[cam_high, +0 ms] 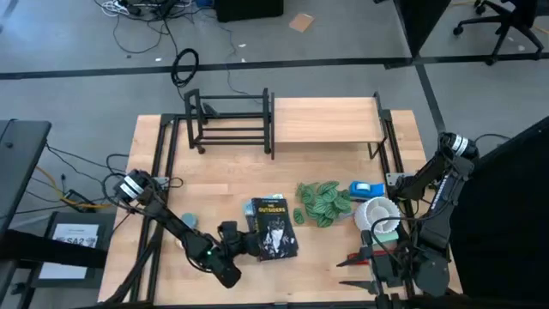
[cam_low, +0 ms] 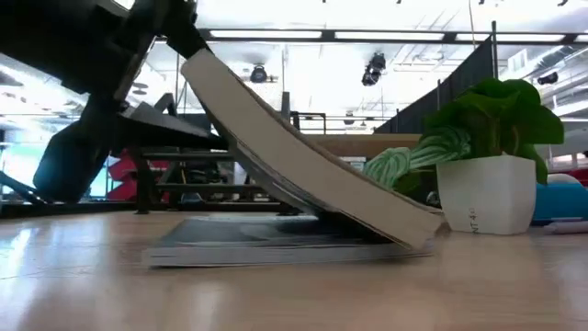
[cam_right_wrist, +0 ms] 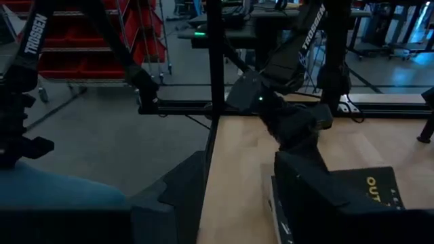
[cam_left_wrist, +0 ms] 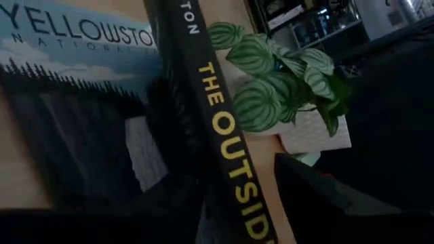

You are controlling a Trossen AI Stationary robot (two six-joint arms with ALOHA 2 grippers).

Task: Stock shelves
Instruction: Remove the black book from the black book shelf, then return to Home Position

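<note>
Gripping the spine edge of a black book (cam_high: 274, 227), our left gripper (cam_high: 243, 242) tilts it up off a thinner book (cam_low: 266, 248) lying flat on the desk (cam_high: 223, 184). We read "THE OUTSID…" in yellow on the spine and "YELLOWSTO…" on the flat cover (cam_left_wrist: 74, 41). Right of them stands a potted plant (cam_high: 324, 202), then a blue object (cam_high: 367, 189). Both shelves, the rack (cam_high: 230, 120) and the plank stand (cam_high: 326, 120), sit along the desk's far edge. Our right gripper (cam_high: 377, 257) waits at the near right corner; whether it is open we cannot tell.

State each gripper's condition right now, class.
Left gripper: closed on the black book, tilting it up.
Right gripper: cannot be told.
</note>
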